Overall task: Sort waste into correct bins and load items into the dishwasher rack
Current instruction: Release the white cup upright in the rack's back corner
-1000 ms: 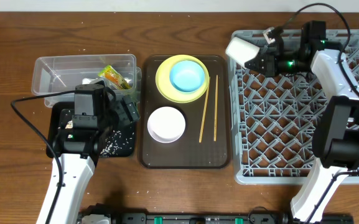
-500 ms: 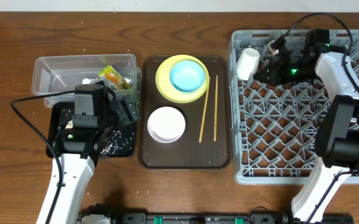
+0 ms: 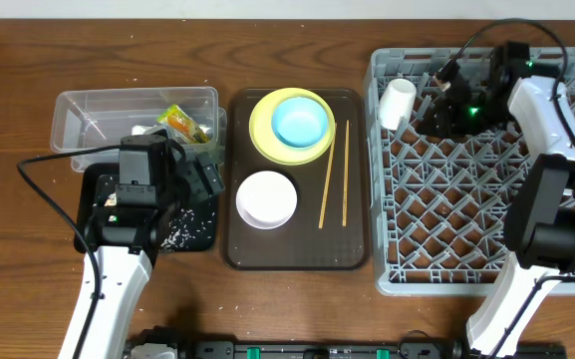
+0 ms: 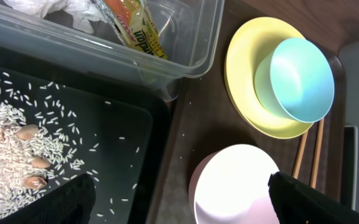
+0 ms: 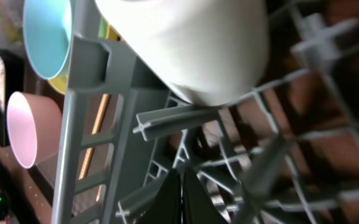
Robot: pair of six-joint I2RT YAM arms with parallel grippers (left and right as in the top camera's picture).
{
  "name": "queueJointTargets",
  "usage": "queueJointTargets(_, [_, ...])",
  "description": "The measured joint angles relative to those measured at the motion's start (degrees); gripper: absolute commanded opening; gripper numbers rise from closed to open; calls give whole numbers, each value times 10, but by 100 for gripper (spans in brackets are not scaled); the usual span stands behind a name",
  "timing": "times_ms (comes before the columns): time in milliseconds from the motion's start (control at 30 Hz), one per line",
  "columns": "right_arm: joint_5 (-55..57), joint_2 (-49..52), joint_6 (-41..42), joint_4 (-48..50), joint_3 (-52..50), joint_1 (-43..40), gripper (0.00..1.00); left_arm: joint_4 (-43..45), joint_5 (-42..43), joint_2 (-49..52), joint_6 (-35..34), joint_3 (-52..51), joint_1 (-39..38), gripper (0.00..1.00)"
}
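Right gripper (image 5: 180, 194): over the far left part of the dishwasher rack (image 3: 466, 229). My jaws are closed, with only a thin slit between the tips, and they hold nothing.
Small white cup (image 3: 399, 100): in the rack's far left corner, tilted on the pegs beside the rack wall. It sits just beside my right fingers, not in them.
Left gripper (image 4: 180, 186): hangs above the black tub (image 4: 126, 134), jaws spread wide and empty.
Rice grains (image 4: 5, 146): heaped in the black tub, with strays scattered across its floor. A few tan lumps lie among them; I cannot tell what they are.
Clear tub (image 4: 188, 46): touching the far edge of the black tub. It holds the snack wrapper (image 4: 135, 31) and the white scrap (image 4: 61, 7).
Brown tray (image 3: 297, 251): between the tubs and the rack.
Yellow plate (image 4: 241, 81): at the far end of the tray, with the light blue bowl (image 4: 300, 78) sitting in it.
Whitish bowl (image 4: 235, 186): on the tray, nearer me than the plate.
Chopsticks (image 3: 333, 172): lying side by side along the tray's right edge.
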Motion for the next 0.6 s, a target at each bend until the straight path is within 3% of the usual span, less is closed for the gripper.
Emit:
queueJointTargets(200, [76,-42,51,-16,31,8,2,0,0,0,0,0,0,92])
queueJointTargets(467, [138,-115,97,-24,38,87,27,0,0,0,0,0,0,91])
queueJointTargets(500, [139,-118,101,-27,38,98,34,0,0,0,0,0,0,91])
queueJointTargets(567, [135,-119,111,-33,39,124,58,0,0,0,0,0,0,92])
queueJointTargets(600, [129,-119,116,-35,39,136,79,0,0,0,0,0,0,91])
